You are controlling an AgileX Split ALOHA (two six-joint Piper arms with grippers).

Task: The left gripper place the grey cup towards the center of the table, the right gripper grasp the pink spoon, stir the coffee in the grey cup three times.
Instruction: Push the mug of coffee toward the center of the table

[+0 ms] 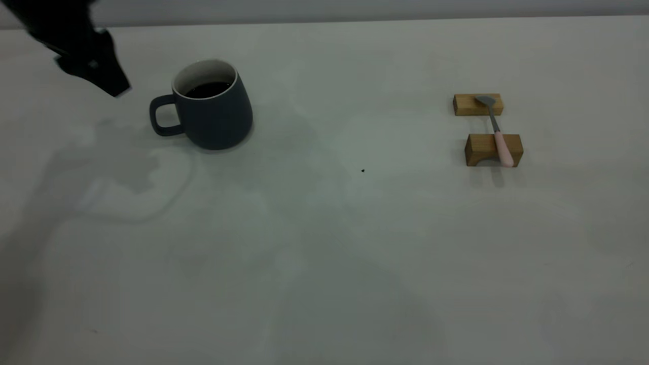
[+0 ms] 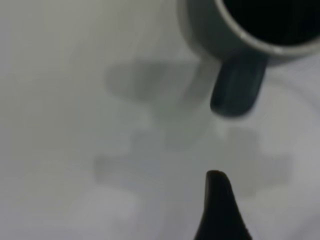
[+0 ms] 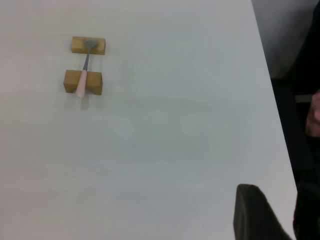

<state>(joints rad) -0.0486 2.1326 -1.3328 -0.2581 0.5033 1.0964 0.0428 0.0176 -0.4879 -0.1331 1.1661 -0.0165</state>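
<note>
The grey cup [image 1: 213, 114] stands upright at the table's [image 1: 324, 253] far left, with dark coffee [image 1: 208, 89] inside and its handle [image 1: 163, 115] turned toward my left gripper [image 1: 101, 76]. That gripper hovers a short way off from the handle, touching nothing. In the left wrist view the cup [image 2: 200, 30] and handle [image 2: 239, 90] lie just beyond the left gripper's [image 2: 220, 215] dark tip. The pink spoon [image 1: 499, 137] rests across two wooden blocks at the right. My right gripper [image 3: 255, 215] is far from the spoon [image 3: 83, 80], near the table edge.
The two wooden blocks [image 1: 478, 104] [image 1: 484, 149] hold the spoon off the surface. A tiny dark speck [image 1: 362, 171] marks the table's middle. In the right wrist view the table edge [image 3: 272, 85] runs close by, with a person's hand [image 3: 315, 117] beyond it.
</note>
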